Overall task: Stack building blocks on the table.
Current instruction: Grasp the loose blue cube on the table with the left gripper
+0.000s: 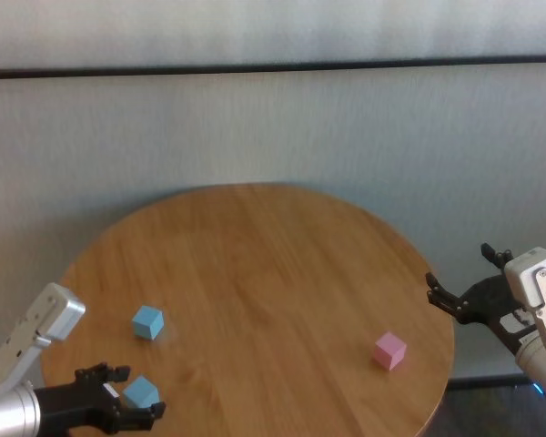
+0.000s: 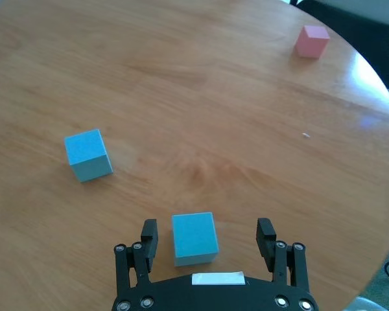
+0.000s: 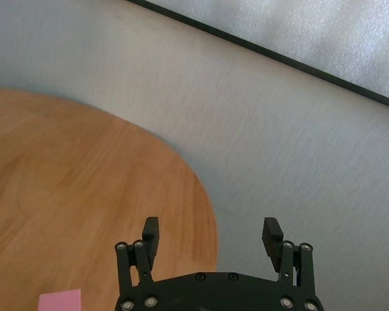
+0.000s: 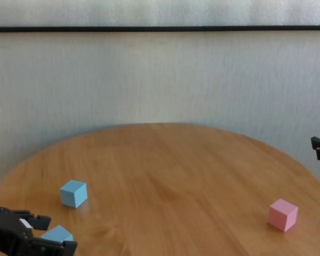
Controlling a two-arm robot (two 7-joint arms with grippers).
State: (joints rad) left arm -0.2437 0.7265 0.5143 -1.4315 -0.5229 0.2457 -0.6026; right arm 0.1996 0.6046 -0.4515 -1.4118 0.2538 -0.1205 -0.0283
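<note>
Three building blocks lie apart on the round wooden table [image 1: 273,255]. One light blue block [image 1: 141,392] [image 2: 194,238] [image 4: 57,234] rests near the front left edge, between the fingers of my left gripper [image 1: 138,393] [image 2: 207,234] [image 4: 56,233]. That gripper is open, with a gap on each side of the block. The other light blue block [image 1: 147,321] [image 2: 87,154] [image 4: 73,193] sits a little farther in. The pink block [image 1: 389,350] [image 2: 312,41] [image 3: 59,301] [image 4: 282,214] lies at the front right. My right gripper [image 1: 460,269] [image 3: 211,228] hovers open and empty beyond the table's right edge.
A pale wall [image 1: 273,127] with a dark horizontal strip [image 1: 273,66] stands behind the table. Bare wood [image 4: 176,176] spans the middle and back of the tabletop. The table's rim [image 3: 207,214] curves just under my right gripper.
</note>
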